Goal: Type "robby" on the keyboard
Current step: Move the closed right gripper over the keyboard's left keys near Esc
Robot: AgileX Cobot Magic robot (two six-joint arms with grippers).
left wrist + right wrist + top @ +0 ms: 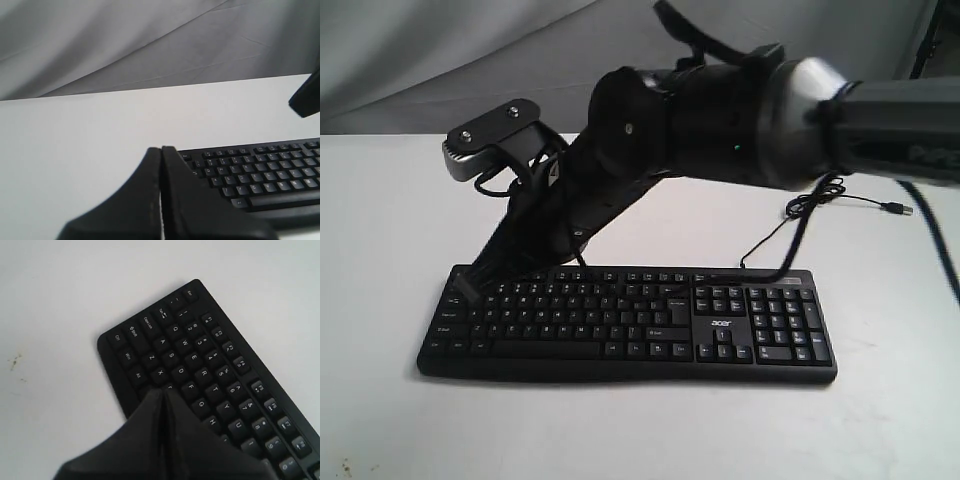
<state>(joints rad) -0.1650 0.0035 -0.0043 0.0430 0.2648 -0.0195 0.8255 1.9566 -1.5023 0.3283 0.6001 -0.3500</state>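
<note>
The setting is looking like a robotics lab test bench. A plain white table (380, 220) is filling the scene, and a creased grey cloth backdrop (440, 60) is hanging behind it, closing off the rest of the room. A large black robot arm (720, 120) is reaching in over the table, carrying a small grey camera module (490, 140) near its wrist. A black keyboard (620, 320) is lying on the table, its thin cable (820, 200) trailing loose across the tabletop, with the USB plug (897, 209) lying free on the surface. A few faint specks (16, 362) are marking the white tabletop.
</note>
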